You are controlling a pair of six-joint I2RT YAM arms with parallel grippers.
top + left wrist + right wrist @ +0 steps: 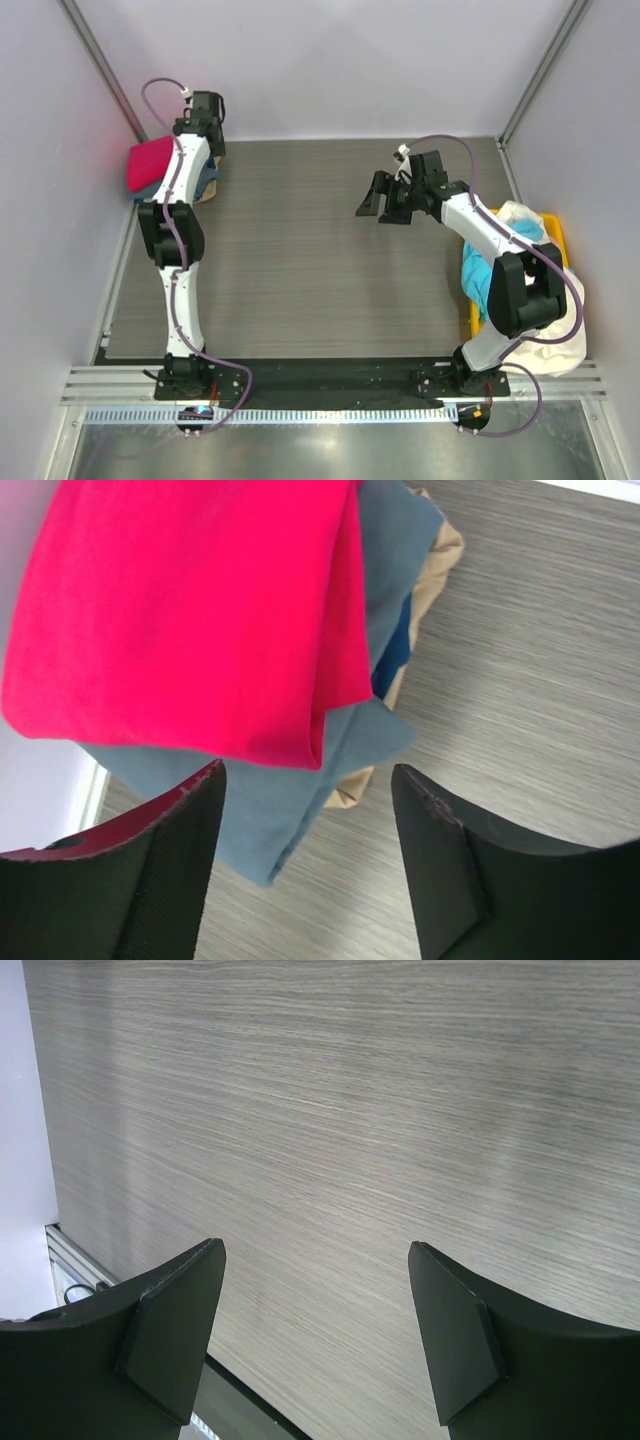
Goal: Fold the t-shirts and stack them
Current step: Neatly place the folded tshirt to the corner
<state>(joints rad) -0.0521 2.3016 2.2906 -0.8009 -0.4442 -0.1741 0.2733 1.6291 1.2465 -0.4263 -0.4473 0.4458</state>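
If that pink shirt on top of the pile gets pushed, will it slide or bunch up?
The pink shirt looks soft and floppy, its folded edge rounded, so a push would probably bunch it. Resting on the blue-grey shirt, cloth on cloth, it may drag that layer along.

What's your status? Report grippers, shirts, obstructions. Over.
Left gripper open, empty, by red-pink shirt, which tops blue-grey shirt and tan shirt, far-left corner. Right gripper open, empty, over table. Cyan shirt and white shirt in yellow bin. Nothing blocking.
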